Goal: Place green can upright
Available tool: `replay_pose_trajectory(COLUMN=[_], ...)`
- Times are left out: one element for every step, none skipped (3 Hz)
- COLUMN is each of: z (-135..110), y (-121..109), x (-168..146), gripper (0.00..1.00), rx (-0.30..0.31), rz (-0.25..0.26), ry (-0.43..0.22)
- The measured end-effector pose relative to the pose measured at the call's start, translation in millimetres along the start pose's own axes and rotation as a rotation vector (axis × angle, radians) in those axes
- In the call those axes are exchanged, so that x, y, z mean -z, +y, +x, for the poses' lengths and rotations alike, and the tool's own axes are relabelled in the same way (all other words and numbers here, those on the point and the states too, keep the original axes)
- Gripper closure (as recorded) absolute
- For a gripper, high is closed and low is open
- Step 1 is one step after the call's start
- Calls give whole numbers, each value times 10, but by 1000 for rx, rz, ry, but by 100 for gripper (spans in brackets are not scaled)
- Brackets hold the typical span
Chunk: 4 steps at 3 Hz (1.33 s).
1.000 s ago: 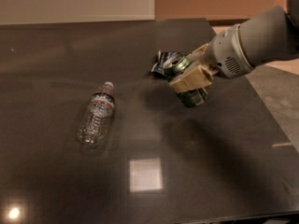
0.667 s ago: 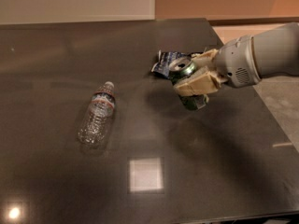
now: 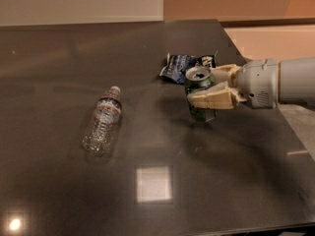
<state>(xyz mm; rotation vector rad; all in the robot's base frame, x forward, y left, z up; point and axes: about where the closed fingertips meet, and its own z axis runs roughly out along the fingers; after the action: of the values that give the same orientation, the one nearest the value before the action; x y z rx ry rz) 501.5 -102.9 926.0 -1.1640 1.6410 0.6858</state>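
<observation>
- Gripping the green can [image 3: 202, 113] across its middle: the gripper [image 3: 203, 86] reaches in from the right side of the view, jaws pinching the can, one finger in front and one behind.
- Can upright, opened top facing up, over the right half of the dark worktop [image 3: 221, 181]; cannot tell whether its base touches the surface.
- Crumpled dark blue snack bag [image 3: 181, 65] just behind the can.
- Clear water bottle [image 3: 103, 122] lying on its side, well apart on the view's left.
</observation>
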Motion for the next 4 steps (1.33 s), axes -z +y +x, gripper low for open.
replay_pose_trajectory(z=[68,109,158,229], y=[-27,-50,-48,-67], x=[-36,-95,-120,-129], gripper=[100,100,82,58], rx=[-22,-18,-25,-50], rz=[-25,-65,-93,-104], ry=[-105,-189,-232,-257])
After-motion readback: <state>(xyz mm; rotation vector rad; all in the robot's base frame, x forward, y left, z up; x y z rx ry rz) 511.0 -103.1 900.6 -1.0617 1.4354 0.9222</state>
